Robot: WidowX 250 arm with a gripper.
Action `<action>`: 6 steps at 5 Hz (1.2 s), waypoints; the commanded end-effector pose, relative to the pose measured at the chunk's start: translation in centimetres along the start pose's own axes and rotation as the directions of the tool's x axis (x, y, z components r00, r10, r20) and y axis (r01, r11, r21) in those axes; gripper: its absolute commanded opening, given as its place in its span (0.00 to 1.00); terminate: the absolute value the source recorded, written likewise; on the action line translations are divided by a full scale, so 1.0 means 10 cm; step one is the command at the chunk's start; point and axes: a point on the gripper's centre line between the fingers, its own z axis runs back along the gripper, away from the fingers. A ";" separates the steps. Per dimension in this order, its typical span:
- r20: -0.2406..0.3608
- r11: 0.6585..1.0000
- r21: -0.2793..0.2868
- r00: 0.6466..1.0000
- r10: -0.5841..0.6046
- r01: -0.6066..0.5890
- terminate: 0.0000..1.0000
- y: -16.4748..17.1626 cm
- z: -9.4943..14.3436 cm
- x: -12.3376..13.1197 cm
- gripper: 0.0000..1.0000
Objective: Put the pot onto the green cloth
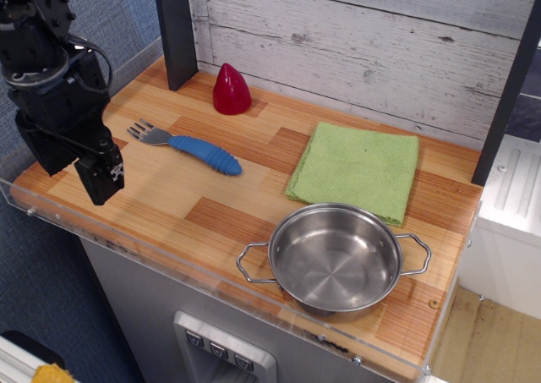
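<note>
The pot (336, 259) is a shallow shiny steel pot with two wire loop handles. It stands upright and empty near the table's front right edge. The green cloth (357, 170) lies flat just behind it, its front edge close to the pot's far rim. My gripper (102, 178) is a black block at the far left of the table, well away from the pot and cloth. Its fingers point down over the wood and are fully open. It holds nothing.
A fork with a blue ribbed handle (199, 152) lies left of centre. A red cone-shaped object (231, 89) stands at the back. A dark post (175, 28) rises at the back left. A clear acrylic lip (211, 275) runs along the table's front edge.
</note>
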 end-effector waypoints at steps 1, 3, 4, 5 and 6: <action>0.000 1.000 0.000 1.000 0.000 0.000 0.00 0.00 0.00 0.00 1.00; 0.067 0.999 -0.006 0.997 -0.043 0.044 0.00 -0.52 0.24 0.30 1.00; 0.112 0.995 -0.041 0.990 -0.089 0.094 0.00 -0.90 0.27 0.50 1.00; 0.156 0.986 -0.058 0.977 -0.147 0.158 0.00 -1.18 0.24 0.65 1.00; 0.154 0.984 -0.088 0.978 -0.142 0.156 0.00 -1.30 0.09 0.74 1.00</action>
